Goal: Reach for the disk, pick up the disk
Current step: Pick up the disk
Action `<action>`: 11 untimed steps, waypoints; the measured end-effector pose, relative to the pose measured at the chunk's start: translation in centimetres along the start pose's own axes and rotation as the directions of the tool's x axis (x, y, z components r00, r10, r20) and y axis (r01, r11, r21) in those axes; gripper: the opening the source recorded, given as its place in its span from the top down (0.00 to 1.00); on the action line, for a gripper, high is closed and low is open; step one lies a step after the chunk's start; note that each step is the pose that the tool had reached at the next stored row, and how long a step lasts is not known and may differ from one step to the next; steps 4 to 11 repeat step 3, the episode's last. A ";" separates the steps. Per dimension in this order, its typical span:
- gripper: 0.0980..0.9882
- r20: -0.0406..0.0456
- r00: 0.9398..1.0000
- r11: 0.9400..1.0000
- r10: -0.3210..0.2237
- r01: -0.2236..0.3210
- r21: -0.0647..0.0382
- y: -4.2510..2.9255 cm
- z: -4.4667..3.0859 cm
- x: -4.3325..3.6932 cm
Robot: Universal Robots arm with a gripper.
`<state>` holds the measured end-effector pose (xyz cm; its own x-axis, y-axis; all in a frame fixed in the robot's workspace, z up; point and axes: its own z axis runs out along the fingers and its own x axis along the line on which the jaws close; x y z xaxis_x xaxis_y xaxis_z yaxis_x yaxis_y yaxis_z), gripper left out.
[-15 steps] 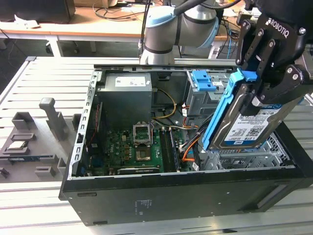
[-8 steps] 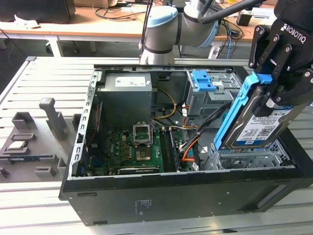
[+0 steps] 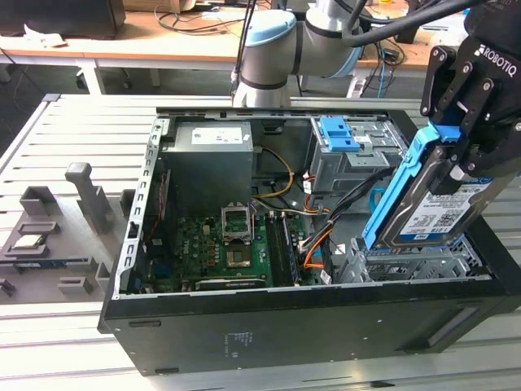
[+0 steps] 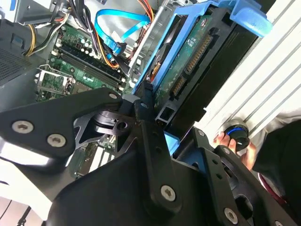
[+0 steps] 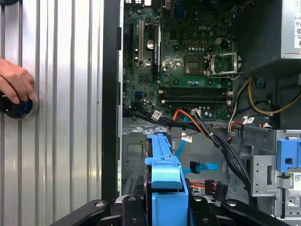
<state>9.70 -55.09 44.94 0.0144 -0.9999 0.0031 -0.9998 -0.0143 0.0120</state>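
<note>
The disk (image 3: pixel 435 208), a dark hard drive with a white-and-blue label and a bright blue rail frame, hangs tilted on edge above the open computer case's right end in the exterior view. Its lower end stands just over the silver drive bay (image 3: pixel 407 265). My gripper (image 3: pixel 460 147) is shut on the disk's upper part, one black finger on each side. In the second wrist view the disk (image 4: pixel 186 52) shows its green circuit board and connector, with a finger (image 4: pixel 146 113) pressed against its frame. In the first wrist view the blue rail (image 5: pixel 162 172) rises between the gripper's fingers.
The black computer case (image 3: pixel 269 326) lies open on a slatted metal table. Inside are the motherboard (image 3: pixel 224 248), a power supply (image 3: pixel 212 155), orange and black cables (image 3: pixel 321 236) and a drive cage with a blue latch plate (image 3: pixel 338 134). Grey fixtures (image 3: pixel 49 236) stand left. A hand (image 5: pixel 16 84) rests on a blue-ringed knob.
</note>
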 end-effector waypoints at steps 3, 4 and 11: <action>0.70 0.000 1.000 1.000 0.000 0.000 0.000 0.00 0.01 0.00; 0.70 0.000 1.000 1.000 0.000 0.000 0.000 0.00 0.01 0.00; 0.70 0.000 1.000 1.000 0.000 0.000 0.000 0.00 0.01 0.00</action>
